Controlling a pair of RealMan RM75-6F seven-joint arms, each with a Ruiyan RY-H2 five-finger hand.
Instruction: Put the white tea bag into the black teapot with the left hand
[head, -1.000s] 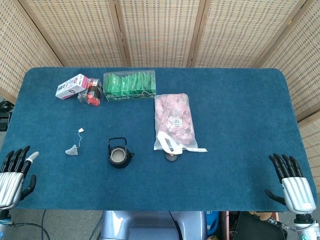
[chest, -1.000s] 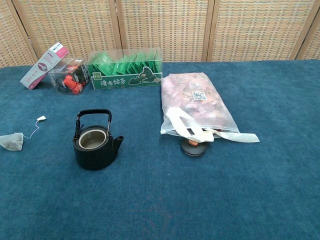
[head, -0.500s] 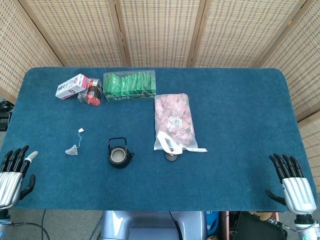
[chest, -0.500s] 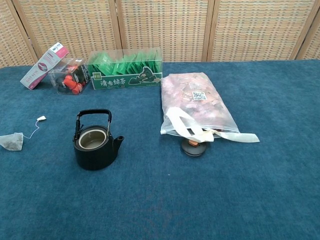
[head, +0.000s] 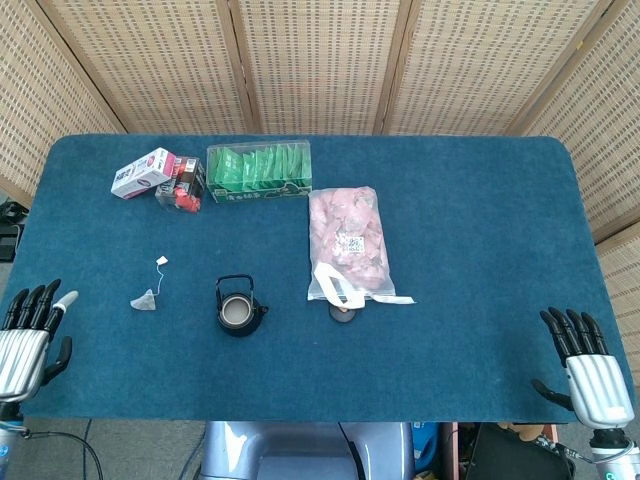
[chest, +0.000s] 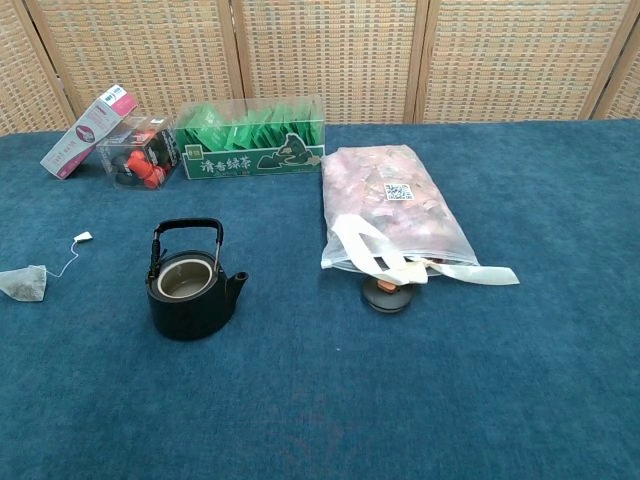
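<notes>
Green tea box (chest: 250, 139): white Chinese characters on the front label, reading 清香绿茶.
Pink bag (chest: 394, 213): a small white sticker with a QR-style code; no words can be read.
Pink and white carton (chest: 89, 131): has printing, too small to read.
Red and black pack (chest: 139, 162): no legible text.

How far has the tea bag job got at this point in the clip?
Nothing looks done yet. The small white tea bag lies on the blue cloth left of the lidless black iron teapot, untouched. In hand: nothing; the left robot hand sits open at the table's near edge, the right robot hand likewise. Reaching, picking and dropping it in all remain.
</notes>
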